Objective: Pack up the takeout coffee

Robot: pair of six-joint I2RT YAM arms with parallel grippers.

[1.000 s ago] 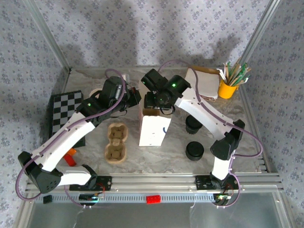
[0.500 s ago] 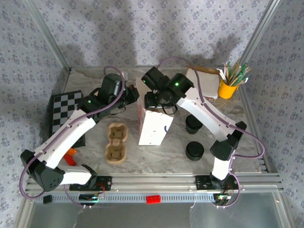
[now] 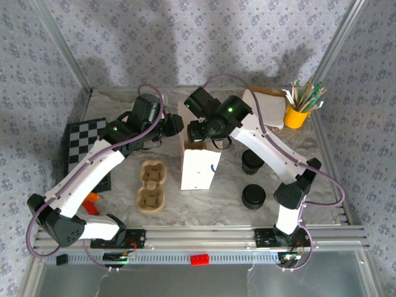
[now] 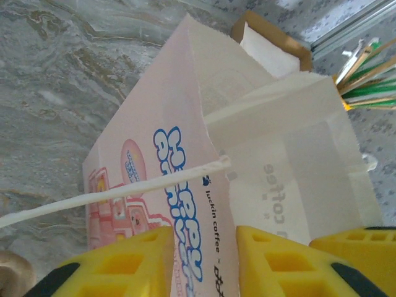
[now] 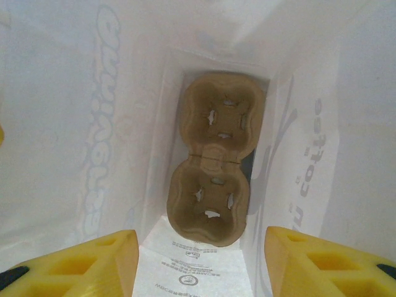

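Note:
The white paper bag [image 3: 198,168] stands upright mid-table with its mouth open. My left gripper [image 3: 176,125] is at the bag's top left edge. In the left wrist view its yellow fingers [image 4: 124,260] stand apart, open, with the bag's [image 4: 185,154] printed side fold between them. My right gripper [image 3: 201,133] hovers over the mouth, open and empty [image 5: 201,260], looking down on a brown cup carrier [image 5: 216,161] on the bag's floor. Two dark round pieces of the takeout coffee sit right of the bag: one [image 3: 252,162] half under my right arm, one [image 3: 253,197] nearer. I cannot tell cup from lid.
A second brown carrier [image 3: 151,185] lies left of the bag. A checkerboard [image 3: 83,148] and an orange piece [image 3: 91,204] are at the left. At the back right stand a napkin box [image 3: 265,108] and a yellow pot of sticks [image 3: 296,116].
The bag leaned toward the right arm half a second ago and now stands straight. My left fingers have parted from the bag's edge. The right gripper has stayed over the mouth.

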